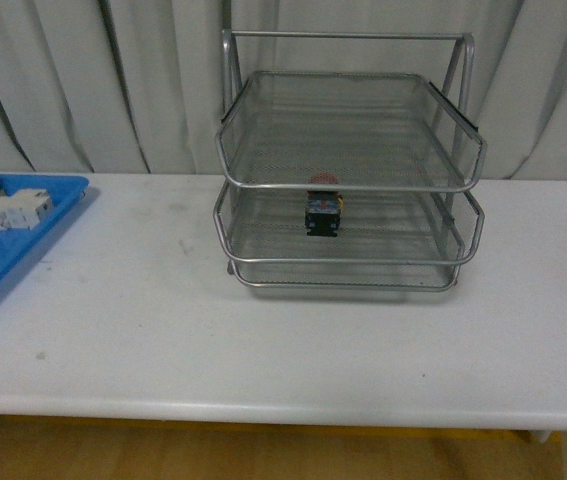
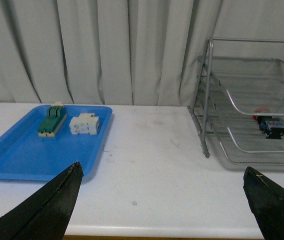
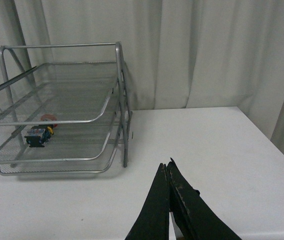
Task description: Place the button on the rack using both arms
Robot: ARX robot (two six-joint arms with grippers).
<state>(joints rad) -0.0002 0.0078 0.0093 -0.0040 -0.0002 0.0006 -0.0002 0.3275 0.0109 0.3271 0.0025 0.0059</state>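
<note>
So the button (image 1: 322, 214) is sitting in the middle tier of the rack (image 1: 348, 186), near the front rail of that tray, lying on the mesh with its red cap pointing toward the back (cap partly hidden behind the upper tray's front rim in the front view). Nothing is touching it. The rack stands on the white bench (image 1: 163, 330), with a grey curtain behind.

The left gripper (image 2: 162, 210) has its fingers (image 2: 51, 207) spread wide apart, nothing between them. From there the rack is well off toward the right finger's side and further away, and the button shows through the wire on the middle shelf. Off toward the left finger's side and ahead is a blue tray (image 2: 11, 162) holding a green-and-cream switch (image 2: 50, 121) and a white terminal block (image 2: 84, 124) just beside each other.

The right gripper (image 3: 168, 172) has its fingers (image 3: 157, 210) pressed together, tips touching, holding nothing. The rack is ahead of them and off to one side, well apart, and the button is visible on the middle tier there too.

Neither arm shows up in the front view.
</note>
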